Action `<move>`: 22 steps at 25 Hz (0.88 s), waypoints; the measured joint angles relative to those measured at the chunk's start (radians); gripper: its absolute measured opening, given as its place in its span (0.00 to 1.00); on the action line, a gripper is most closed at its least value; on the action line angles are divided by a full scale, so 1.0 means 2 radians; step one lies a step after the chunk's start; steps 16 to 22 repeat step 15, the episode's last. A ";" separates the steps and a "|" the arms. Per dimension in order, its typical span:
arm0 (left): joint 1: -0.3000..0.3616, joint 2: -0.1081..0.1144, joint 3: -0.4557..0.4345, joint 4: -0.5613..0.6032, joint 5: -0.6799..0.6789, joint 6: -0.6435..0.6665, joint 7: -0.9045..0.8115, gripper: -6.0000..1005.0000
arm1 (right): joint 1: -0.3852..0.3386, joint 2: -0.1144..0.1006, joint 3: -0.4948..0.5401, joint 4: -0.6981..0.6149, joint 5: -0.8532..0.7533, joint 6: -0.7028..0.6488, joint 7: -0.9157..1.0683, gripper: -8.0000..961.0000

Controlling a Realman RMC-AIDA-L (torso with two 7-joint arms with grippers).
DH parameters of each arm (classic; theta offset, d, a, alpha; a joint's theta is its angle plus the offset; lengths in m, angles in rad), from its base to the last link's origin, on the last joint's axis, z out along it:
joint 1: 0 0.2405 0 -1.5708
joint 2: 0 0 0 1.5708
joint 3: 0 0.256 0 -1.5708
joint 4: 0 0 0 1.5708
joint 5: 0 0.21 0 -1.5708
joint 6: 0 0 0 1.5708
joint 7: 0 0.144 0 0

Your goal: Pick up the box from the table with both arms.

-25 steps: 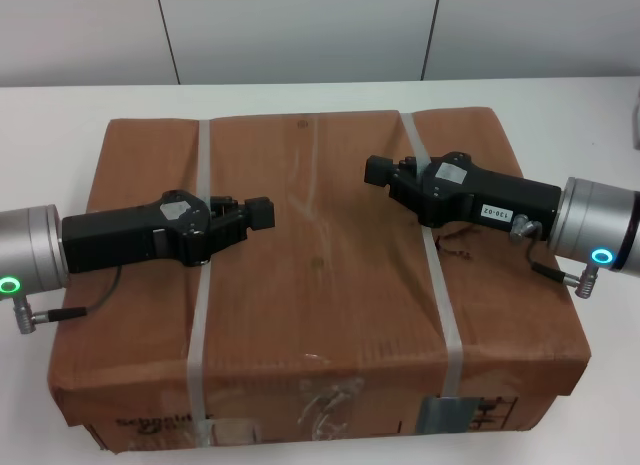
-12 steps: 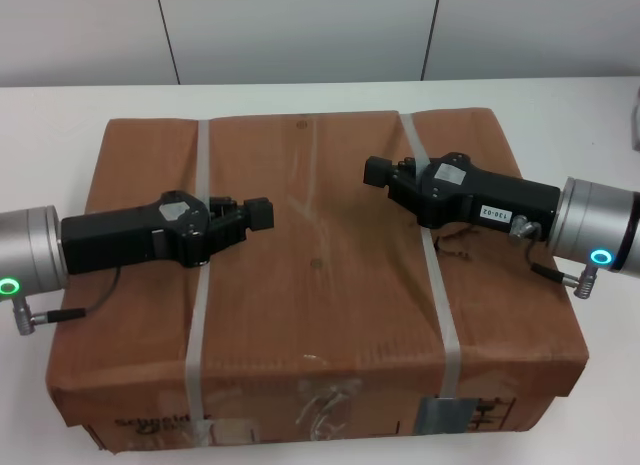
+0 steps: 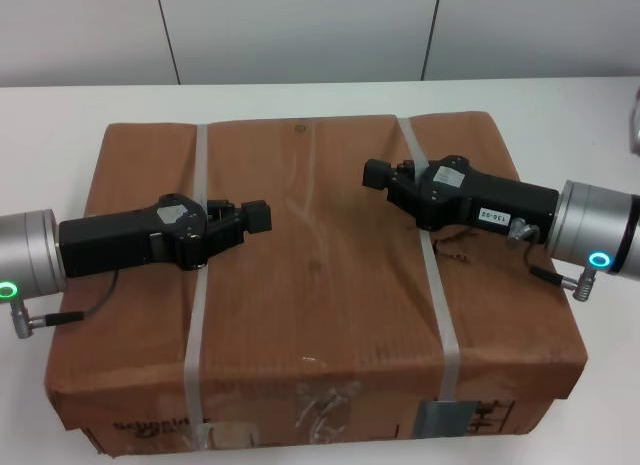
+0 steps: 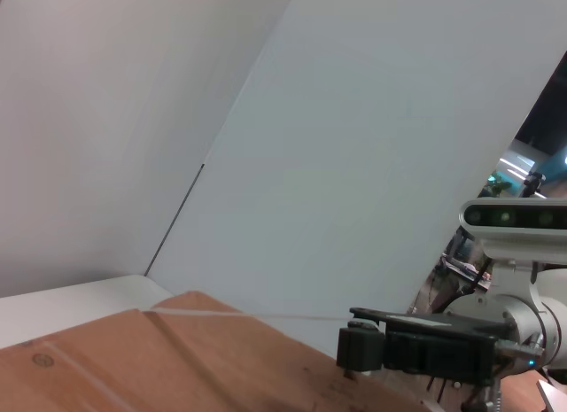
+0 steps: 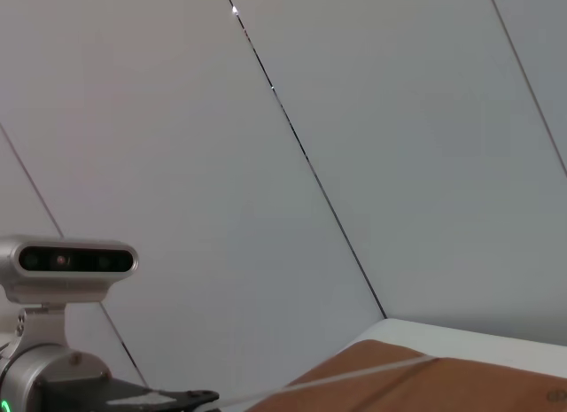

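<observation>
The large flat brown cardboard box (image 3: 310, 285) lies on the white table (image 3: 60, 105), with two whitish straps (image 3: 197, 315) across it and tape and labels (image 3: 440, 417) on its near side. My left gripper (image 3: 257, 217) hovers just over the box top by the left strap, pointing right, fingers closed on the strap. My right gripper (image 3: 376, 173) is over the box top near the right strap, pointing left, fingers closed on the strap. The left wrist view shows the box top (image 4: 177, 359) and the right gripper (image 4: 359, 348). The right wrist view shows a box corner (image 5: 425, 385).
A pale panelled wall (image 3: 300, 30) stands behind the table. A small grey object (image 3: 634, 115) sits at the table's far right edge. White tabletop shows on both sides of the box and behind it.
My left gripper has stayed still over the box top. The right gripper has barely shifted. The box stays on the table.
</observation>
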State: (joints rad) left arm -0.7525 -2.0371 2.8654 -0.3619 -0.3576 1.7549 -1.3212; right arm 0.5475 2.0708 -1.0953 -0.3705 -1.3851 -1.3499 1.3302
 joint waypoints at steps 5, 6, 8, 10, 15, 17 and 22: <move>0.000 0.000 0.000 0.000 0.000 0.000 0.000 0.08 | 0.000 0.000 0.000 0.000 0.000 0.001 0.000 0.02; 0.000 0.000 0.000 0.000 0.000 -0.001 0.001 0.08 | 0.000 0.000 0.000 0.000 0.000 0.001 0.000 0.02; 0.000 0.000 0.000 0.000 0.000 -0.002 0.001 0.08 | 0.000 0.000 0.000 0.000 0.000 0.001 0.000 0.02; 0.000 0.000 0.000 0.000 0.000 -0.002 0.001 0.08 | 0.000 0.000 0.000 0.000 0.000 0.001 0.000 0.02; 0.000 -0.001 0.000 0.000 0.000 -0.004 0.002 0.08 | 0.000 0.000 0.000 0.000 -0.001 0.002 -0.001 0.02; 0.000 -0.001 0.000 0.000 0.000 -0.004 0.002 0.08 | 0.000 0.000 0.000 0.000 -0.001 0.002 -0.001 0.02; 0.000 -0.001 0.000 0.000 0.000 -0.004 0.002 0.08 | 0.000 0.000 0.000 0.000 -0.001 0.002 -0.001 0.02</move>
